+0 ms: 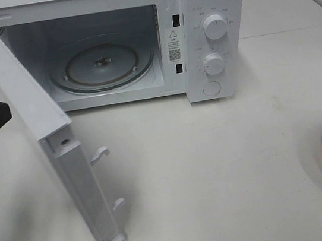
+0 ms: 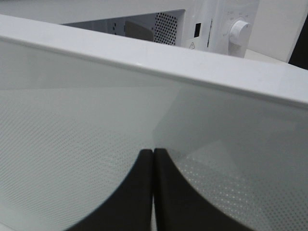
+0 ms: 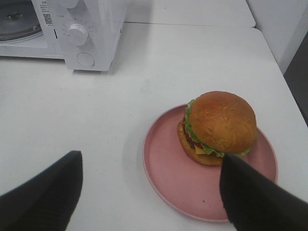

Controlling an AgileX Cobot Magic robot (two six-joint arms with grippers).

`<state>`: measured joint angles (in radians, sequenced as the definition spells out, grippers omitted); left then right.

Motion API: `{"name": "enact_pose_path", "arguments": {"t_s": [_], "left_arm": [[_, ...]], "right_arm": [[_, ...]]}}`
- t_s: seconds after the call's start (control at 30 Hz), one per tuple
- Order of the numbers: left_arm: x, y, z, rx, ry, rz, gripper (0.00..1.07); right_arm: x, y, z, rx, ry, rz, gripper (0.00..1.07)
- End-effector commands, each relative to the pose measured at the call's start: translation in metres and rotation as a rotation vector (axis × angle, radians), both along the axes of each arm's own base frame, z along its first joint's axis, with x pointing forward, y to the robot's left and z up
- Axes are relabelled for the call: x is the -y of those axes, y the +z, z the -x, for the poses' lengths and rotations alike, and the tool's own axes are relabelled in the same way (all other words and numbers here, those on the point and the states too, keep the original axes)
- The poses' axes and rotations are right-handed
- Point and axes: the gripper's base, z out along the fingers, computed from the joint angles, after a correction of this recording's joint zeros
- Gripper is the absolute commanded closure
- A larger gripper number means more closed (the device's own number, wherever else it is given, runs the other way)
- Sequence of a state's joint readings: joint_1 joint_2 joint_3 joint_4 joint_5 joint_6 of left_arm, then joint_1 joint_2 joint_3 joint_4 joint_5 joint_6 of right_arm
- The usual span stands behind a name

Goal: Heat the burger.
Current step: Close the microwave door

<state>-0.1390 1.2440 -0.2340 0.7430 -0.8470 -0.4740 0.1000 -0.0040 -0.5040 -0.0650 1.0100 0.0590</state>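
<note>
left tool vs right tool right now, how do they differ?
The left tool is shut, fingers pressed together; the right tool is open, fingers wide apart. The left tool sits close against the open microwave door; the right tool hangs over the table near the pink plate holding the burger. Neither holds anything. Both have black fingers.

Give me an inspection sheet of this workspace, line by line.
Surface: white tabletop, bare in the middle.
Job's things: tall burger with glossy brown bun on round pink plate; white microwave, door swung open, glass turntable bare.
Clutter: nothing seen.
Grippers: left gripper jaws shut, close against the door; right gripper jaws open above the plate, holding nothing.
Cables: nothing seen.
Surroundings: white wall.
</note>
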Motion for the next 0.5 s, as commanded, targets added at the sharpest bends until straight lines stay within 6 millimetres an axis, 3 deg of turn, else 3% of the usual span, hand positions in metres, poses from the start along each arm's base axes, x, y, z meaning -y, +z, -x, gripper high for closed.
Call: {"name": "enact_pose_path", "arguments": {"t_s": [0.03,0.5], "left_arm": [[0.008,0.002,-0.008,0.013,0.020,0.037,1.07],[0.058,-0.003,-0.031,0.038,0.102,0.036,1.07]], "right_arm": [[0.000,0.000,0.003,0.038,-0.001,0.002,0.31],[0.000,0.000,0.003,0.038,-0.001,0.002,0.31]]}}
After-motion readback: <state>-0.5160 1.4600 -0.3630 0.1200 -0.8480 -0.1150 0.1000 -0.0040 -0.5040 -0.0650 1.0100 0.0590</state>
